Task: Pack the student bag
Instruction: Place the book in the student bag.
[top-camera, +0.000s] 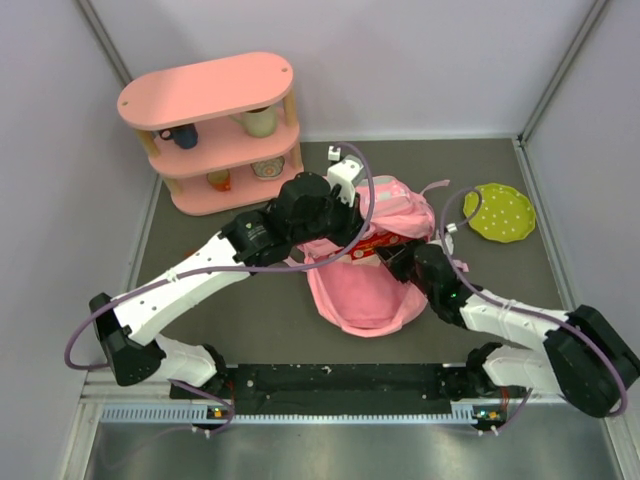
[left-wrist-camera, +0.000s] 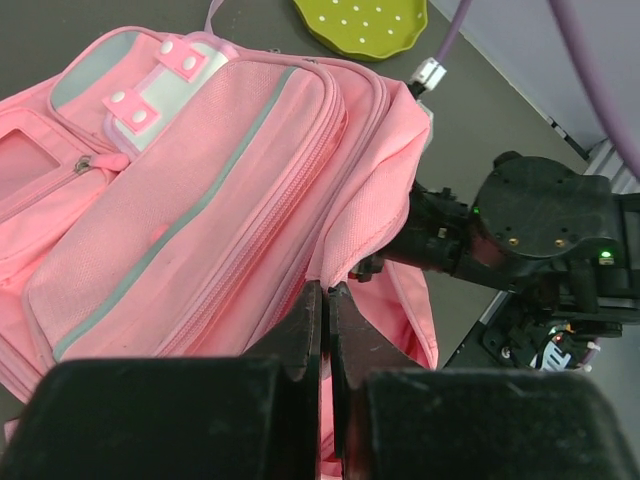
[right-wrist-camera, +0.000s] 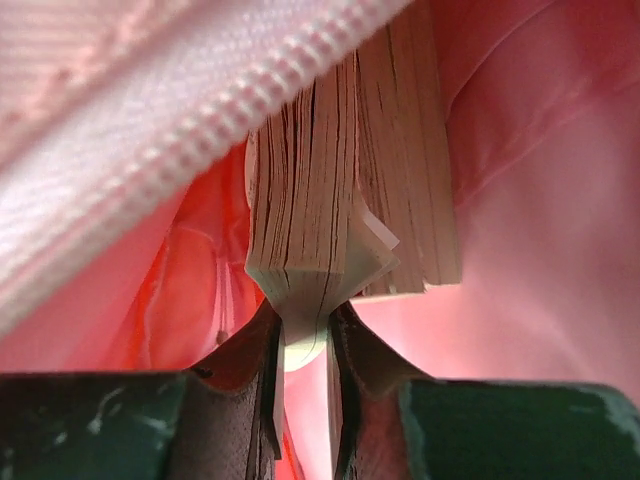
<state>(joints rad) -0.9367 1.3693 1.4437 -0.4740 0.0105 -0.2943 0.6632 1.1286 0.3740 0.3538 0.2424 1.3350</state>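
The pink student bag (top-camera: 368, 300) lies mid-table with its mouth towards the arms. In the left wrist view its front pockets (left-wrist-camera: 190, 200) and white-and-pink patch (left-wrist-camera: 160, 85) show. My left gripper (left-wrist-camera: 328, 292) is shut, pinching the rim of the bag's opening and holding it up. My right gripper (right-wrist-camera: 305, 322) is inside the bag, shut on the lower corner of a thick book (right-wrist-camera: 330, 180) whose cream page edges face the camera. The bag's zipper (right-wrist-camera: 180, 110) crosses above it. From above, a red and yellow bit of the book (top-camera: 374, 246) shows at the opening.
A pink oval three-tier shelf (top-camera: 210, 130) with cups stands at the back left. A green dotted plate (top-camera: 499, 212) lies at the back right, also seen in the left wrist view (left-wrist-camera: 365, 22). The right arm's wrist (left-wrist-camera: 530, 220) sits close beside the bag's opening. Walls enclose the table.
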